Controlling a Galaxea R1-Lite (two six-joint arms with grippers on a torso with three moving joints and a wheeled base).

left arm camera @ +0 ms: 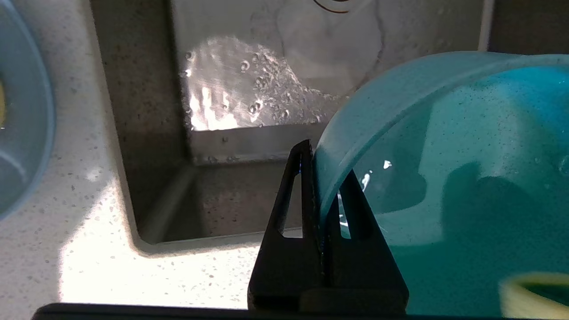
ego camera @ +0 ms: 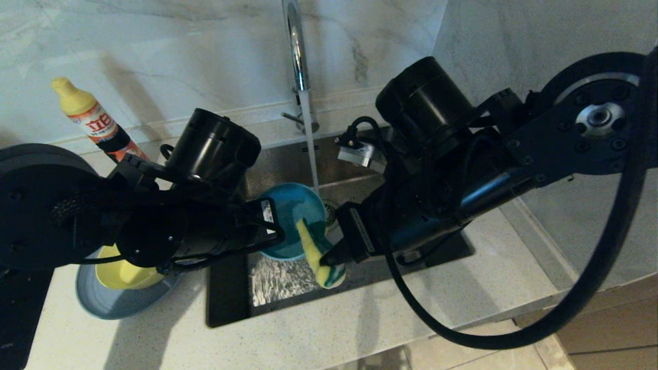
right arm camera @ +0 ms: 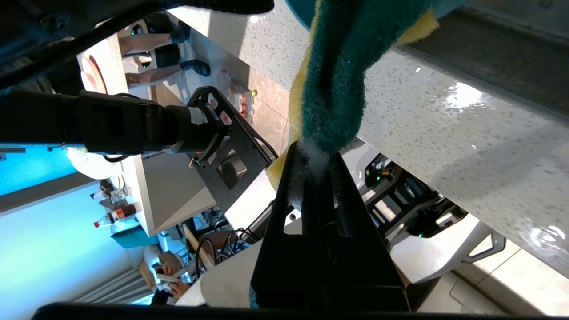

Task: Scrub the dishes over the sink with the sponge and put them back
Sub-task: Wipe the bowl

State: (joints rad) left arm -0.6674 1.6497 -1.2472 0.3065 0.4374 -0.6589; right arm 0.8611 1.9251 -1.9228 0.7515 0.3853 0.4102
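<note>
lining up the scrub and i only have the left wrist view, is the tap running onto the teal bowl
Observer: Yes, water falls from the faucet at the teal bowl's far rim.
Operator: where's the sponge
Observer: The right gripper pinches the sponge against the bowl's near rim, over the sink.
Operator: other dishes?
Observer: The yellow bowl sits in the grey-blue plate on the counter, on the robot's left.
</note>
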